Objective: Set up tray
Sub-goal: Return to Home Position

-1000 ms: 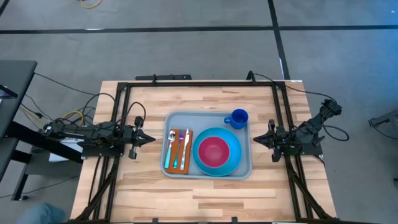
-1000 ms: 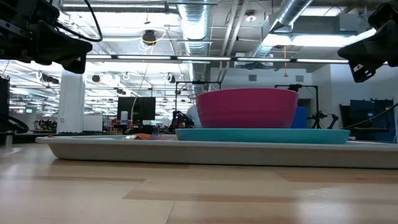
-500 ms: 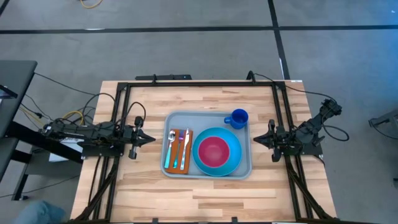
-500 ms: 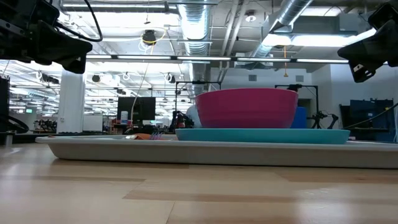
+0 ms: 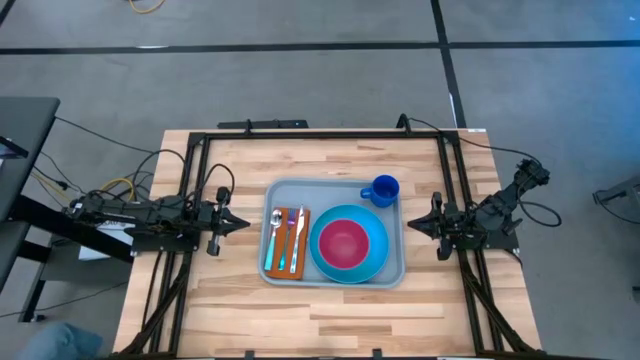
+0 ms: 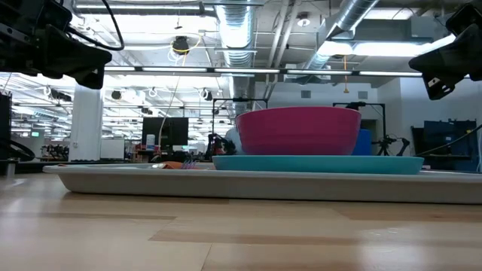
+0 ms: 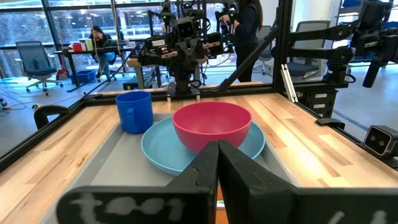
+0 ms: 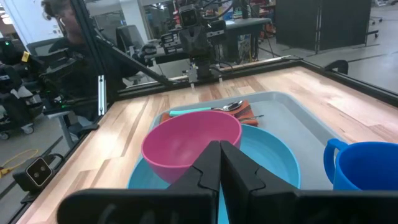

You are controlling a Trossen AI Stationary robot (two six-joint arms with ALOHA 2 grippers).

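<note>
Table (image 5: pixel 330 160) centre holds the laid tray (image 5: pixel 320 195), unchanged; left gripper (image 5: pixel 240 224) and right gripper (image 5: pixel 411 226) wait clenched and empty beside it, setup seemingly finished.

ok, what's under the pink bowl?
The bowl sits on the blue plate, which lies in the tray. The plate's middle is covered by the bowl. The left gripper and right gripper wait either side of the tray.
</note>
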